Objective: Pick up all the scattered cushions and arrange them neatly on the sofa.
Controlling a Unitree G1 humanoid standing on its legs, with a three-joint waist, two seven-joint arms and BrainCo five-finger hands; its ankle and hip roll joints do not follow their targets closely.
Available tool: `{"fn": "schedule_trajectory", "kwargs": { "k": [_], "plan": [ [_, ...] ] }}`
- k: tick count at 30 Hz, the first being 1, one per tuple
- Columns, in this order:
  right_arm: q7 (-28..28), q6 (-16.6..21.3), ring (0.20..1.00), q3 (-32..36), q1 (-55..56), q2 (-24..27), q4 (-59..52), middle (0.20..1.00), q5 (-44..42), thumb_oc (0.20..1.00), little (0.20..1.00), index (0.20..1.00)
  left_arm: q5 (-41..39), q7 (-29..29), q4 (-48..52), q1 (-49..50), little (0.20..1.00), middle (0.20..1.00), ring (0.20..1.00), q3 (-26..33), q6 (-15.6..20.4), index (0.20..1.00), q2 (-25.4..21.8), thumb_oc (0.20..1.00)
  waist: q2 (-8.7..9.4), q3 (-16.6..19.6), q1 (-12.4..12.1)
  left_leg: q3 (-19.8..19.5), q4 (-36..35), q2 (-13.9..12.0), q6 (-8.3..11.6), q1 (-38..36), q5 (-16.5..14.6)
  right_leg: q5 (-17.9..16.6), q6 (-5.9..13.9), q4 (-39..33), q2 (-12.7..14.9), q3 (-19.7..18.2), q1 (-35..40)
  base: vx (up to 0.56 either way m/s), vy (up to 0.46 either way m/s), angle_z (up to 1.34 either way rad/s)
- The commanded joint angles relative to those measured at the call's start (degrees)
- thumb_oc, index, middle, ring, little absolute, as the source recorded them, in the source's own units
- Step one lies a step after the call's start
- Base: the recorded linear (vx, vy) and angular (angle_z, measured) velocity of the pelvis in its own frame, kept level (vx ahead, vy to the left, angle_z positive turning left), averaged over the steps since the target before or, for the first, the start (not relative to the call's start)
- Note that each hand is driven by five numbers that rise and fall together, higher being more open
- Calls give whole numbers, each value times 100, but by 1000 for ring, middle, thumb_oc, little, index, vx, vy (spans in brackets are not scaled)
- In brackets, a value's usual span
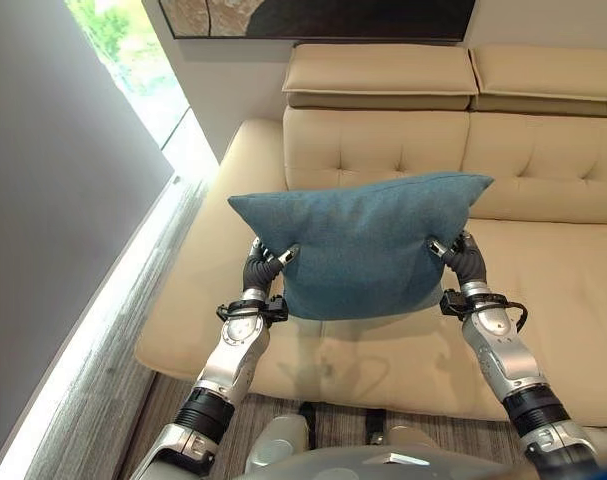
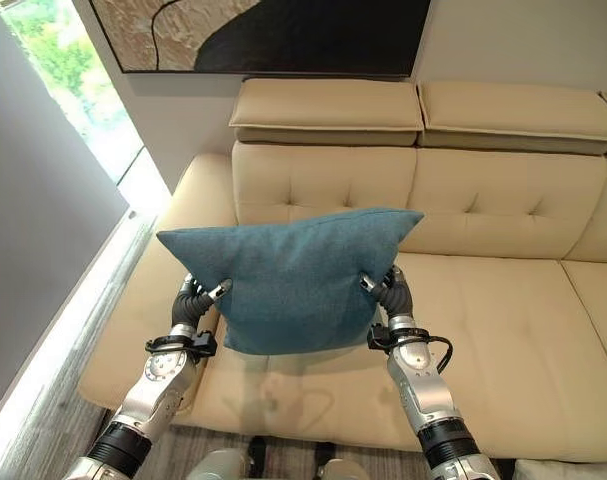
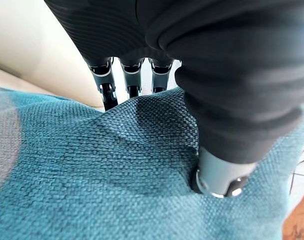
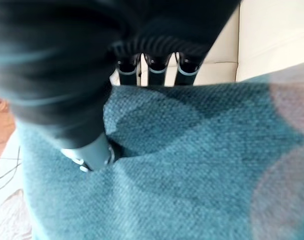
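Note:
A teal blue cushion (image 1: 363,240) hangs upright in the air above the seat of the cream leather sofa (image 1: 543,290). My left hand (image 1: 264,266) pinches its lower left side, thumb on the near face and fingers behind. My right hand (image 1: 459,254) pinches its right side the same way. In the left wrist view the thumb (image 3: 219,175) presses into the teal fabric (image 3: 91,170). The right wrist view shows that thumb (image 4: 94,152) dug into the weave (image 4: 192,165) too.
The sofa's tufted backrest (image 1: 383,140) and headrests (image 1: 378,75) stand behind the cushion. A window (image 1: 133,60) and grey wall lie at the left, with a framed picture (image 2: 283,35) above the sofa. Striped carpet (image 1: 93,420) runs along the sofa's left front.

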State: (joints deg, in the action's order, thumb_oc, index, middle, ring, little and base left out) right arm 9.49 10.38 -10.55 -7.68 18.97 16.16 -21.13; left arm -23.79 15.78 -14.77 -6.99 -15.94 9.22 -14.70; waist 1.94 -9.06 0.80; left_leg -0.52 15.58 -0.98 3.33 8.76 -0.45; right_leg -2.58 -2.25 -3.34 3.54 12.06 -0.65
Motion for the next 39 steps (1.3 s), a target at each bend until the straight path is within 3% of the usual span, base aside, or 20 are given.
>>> {"fn": "schedule_trajectory", "kwargs": {
  "k": [1, 6, 16, 20, 28, 30, 34, 39],
  "plan": [
    [112, 450, 200, 77, -134, -4, -695, 200, 307, 200, 200, 200, 229, -174, 490, -535, 200, 200, 200, -339, 411, 200, 33, 200, -16, 386, 33, 78, -599, -217, 49, -184, -336, 355, 719, 165, 104, -232, 230, 151, 56, 23],
    [419, 327, 200, -25, -380, -31, -674, 200, 774, 200, 200, 200, 328, 129, 288, -976, 200, 200, 200, -323, 390, 200, -15, 200, -144, 566, 117, 192, -1387, -151, -4, -847, -269, 347, 766, -27, 131, -375, 402, 218, 96, -20],
    [771, 292, 200, -356, -1366, -110, -561, 200, 930, 200, 200, 200, 278, 480, -113, -2013, 200, 200, 200, -460, 425, 200, -34, 200, -270, 496, 223, 358, -1709, -91, -88, -944, -299, 252, 847, -102, 176, -579, 187, 43, 46, -10],
    [1179, 326, 200, -805, -3138, 71, 68, 200, 907, 200, 200, 200, 186, 830, -887, -3733, 200, 200, 200, -850, 599, 200, -227, 200, -288, 79, 283, 305, -1609, -104, -75, 12, -105, 50, 875, 115, 161, -764, -903, -189, 5, -22],
    [1584, 385, 200, -1127, -5169, 510, 1251, 200, 759, 200, 200, 200, 6, 982, -2077, -5560, 200, 200, 200, -1222, 791, 200, -617, 200, -348, -54, 278, 205, -1765, -94, 18, 915, 318, -34, 891, 407, 203, -668, -1893, -71, -12, -1],
    [1718, 428, 200, -1362, -6038, 734, 1816, 200, 608, 200, 200, 200, -143, 956, -2572, -6327, 200, 200, 200, -1442, 849, 200, -747, 200, -384, -158, 229, 139, -1976, -110, 104, 1167, 554, -99, 919, 409, 185, -611, -2224, -3, -38, 12],
    [1843, 446, 200, -1521, -6632, 927, 2111, 200, 554, 200, 200, 200, -244, 905, -2973, -6934, 200, 200, 200, -1611, 872, 200, -864, 200, -410, -163, 223, 110, -2058, -88, 230, 1601, 686, -252, 980, 243, 160, -537, -2591, -12, -40, 11],
    [1841, 406, 200, -1601, -6662, 866, 2300, 200, 481, 200, 200, 200, -306, 907, -3030, -6974, 200, 200, 200, -1622, 885, 200, -887, 200, -411, -174, 177, 107, -2058, -107, 274, 1835, 737, -303, 992, 161, 124, -541, -2796, -14, -17, 4]
  ]
}}
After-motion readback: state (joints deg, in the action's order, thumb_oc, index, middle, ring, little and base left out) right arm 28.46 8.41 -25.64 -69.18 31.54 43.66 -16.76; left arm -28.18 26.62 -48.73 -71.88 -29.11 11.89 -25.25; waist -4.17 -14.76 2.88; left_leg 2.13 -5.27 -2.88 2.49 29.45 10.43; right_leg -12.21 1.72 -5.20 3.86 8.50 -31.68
